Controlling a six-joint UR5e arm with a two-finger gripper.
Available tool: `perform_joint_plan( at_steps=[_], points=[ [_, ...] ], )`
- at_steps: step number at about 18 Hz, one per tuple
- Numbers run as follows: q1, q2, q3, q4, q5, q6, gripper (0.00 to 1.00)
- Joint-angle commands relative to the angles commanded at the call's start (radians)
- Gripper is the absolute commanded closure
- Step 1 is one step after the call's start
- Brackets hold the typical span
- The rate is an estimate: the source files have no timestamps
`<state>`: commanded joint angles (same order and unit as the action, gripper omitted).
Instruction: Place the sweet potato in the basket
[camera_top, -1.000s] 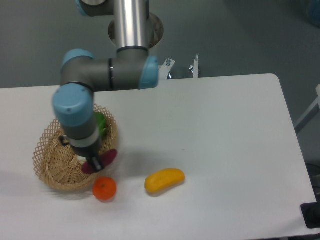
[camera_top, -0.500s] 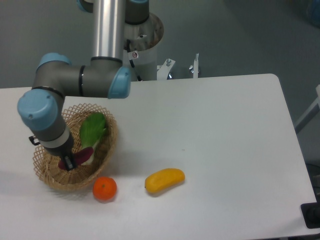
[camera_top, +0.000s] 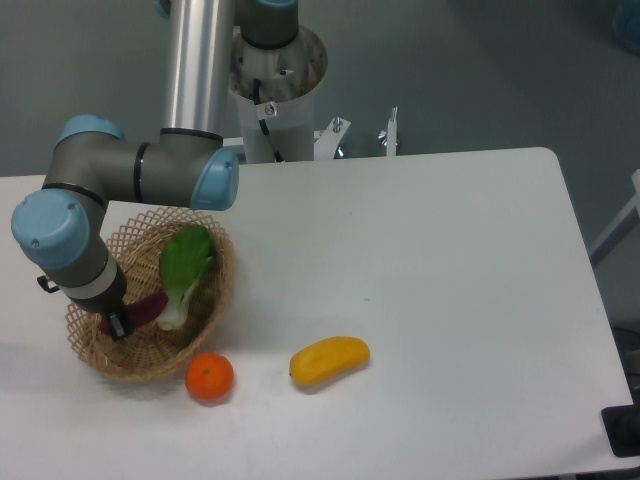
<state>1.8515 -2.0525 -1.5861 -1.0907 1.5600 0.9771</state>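
Observation:
The tan wicker basket (camera_top: 205, 315) sits at the table's front left. The reddish-purple sweet potato (camera_top: 148, 308) is inside it, beside a green leafy vegetable (camera_top: 186, 268). My gripper (camera_top: 117, 324) is low over the basket's left part. Its fingers reach the left end of the sweet potato, and the wrist hides most of them. I cannot tell whether they still hold it.
A round orange tangerine (camera_top: 210, 378) lies just in front of the basket. A yellow mango-like fruit (camera_top: 329, 361) lies to its right. The arm's base post (camera_top: 275, 85) stands at the table's back edge.
My gripper has moved left with the sweet potato, from the basket's right rim into the basket, and has come down lower. The leafy vegetable is uncovered now.

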Motion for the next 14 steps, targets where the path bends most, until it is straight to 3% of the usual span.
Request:
perform_joint_plan(
  at_steps=[7,11,14],
  points=[
    [0.000,0.002,0.003,0.080,0.002,-0.031,0.00],
    [0.003,0.006,0.017,0.083,0.002,-0.028,0.00],
    [0.046,0.017,0.014,0.086,0.002,-0.023,0.00]
  ],
)
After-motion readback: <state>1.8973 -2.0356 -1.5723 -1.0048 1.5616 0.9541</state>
